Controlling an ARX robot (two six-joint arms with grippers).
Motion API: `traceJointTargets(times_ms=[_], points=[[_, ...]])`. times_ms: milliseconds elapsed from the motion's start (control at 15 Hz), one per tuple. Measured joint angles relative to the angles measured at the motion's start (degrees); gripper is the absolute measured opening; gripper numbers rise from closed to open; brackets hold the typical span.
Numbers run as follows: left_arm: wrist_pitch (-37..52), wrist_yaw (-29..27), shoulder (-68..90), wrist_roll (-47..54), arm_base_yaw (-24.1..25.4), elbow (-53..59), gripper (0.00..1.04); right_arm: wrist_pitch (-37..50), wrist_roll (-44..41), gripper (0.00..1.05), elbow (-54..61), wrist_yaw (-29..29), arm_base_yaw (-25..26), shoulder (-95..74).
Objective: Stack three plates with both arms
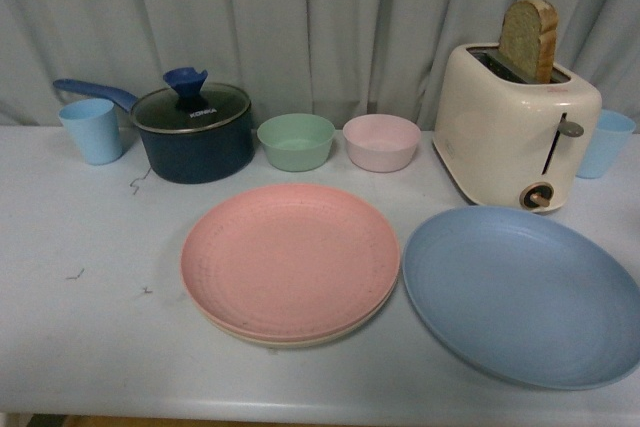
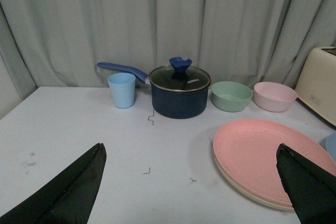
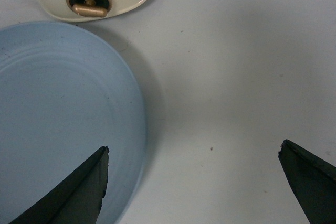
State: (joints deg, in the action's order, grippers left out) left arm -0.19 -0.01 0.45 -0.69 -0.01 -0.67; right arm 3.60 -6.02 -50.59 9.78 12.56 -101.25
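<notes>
The pink plate (image 1: 290,259) lies on top of the cream-beige plate (image 1: 300,340) at the table's middle; only the cream rim shows. The light blue plate (image 1: 522,294) lies alone to their right, before the toaster. Neither arm shows in the front view. My left gripper (image 2: 191,182) is open and empty above the table, left of the pink plate (image 2: 262,156) and the cream rim (image 2: 247,195). My right gripper (image 3: 193,184) is open and empty, one finger over the blue plate's (image 3: 58,119) rim, the other over bare table.
At the back stand a blue cup (image 1: 92,130), a dark blue lidded saucepan (image 1: 192,129), a mint-green bowl (image 1: 296,141), a pink bowl (image 1: 381,141), a cream toaster (image 1: 515,127) with bread in it and another blue cup (image 1: 606,142). The table's front edge (image 1: 300,409) is near.
</notes>
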Motion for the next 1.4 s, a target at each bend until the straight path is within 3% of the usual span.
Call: traceJointTargets(times_ms=[200,267,533,800,1000,1133,1267,1400], points=[[0.00,0.00,0.02,0.04,0.00,0.00,0.98,2.89,3.72,0.97,-4.46,-2.49,-4.48,-11.96],[0.00,0.00,0.02,0.04,0.00,0.00,0.98,3.41,4.13,0.90,-4.59,-3.04,-5.07,-13.20],[0.00,0.02,0.00,0.07,0.00,0.00,0.98,5.27,5.27,0.44,-5.60,-5.25,-5.86,-17.77],[0.00,0.00,0.02,0.07,0.00,0.00,0.98,5.46,5.84,0.05,-3.06,-2.25,-3.76,-15.78],[0.00,0.00,0.02,0.07,0.00,0.00,0.98,5.62,4.79,0.02,1.46,-0.22,-0.28,-9.18],[0.00,0.02,0.02,0.07,0.00,0.00,0.98,-0.72,3.02,0.02,6.16,4.87,3.19,5.01],[0.00,0.00,0.02,0.07,0.00,0.00,0.98,-1.70,5.60,0.02,5.14,8.33,1.20,11.13],[0.00,0.00,0.02,0.07,0.00,0.00,0.98,0.11,11.74,0.02,1.55,9.64,-5.35,9.60]])
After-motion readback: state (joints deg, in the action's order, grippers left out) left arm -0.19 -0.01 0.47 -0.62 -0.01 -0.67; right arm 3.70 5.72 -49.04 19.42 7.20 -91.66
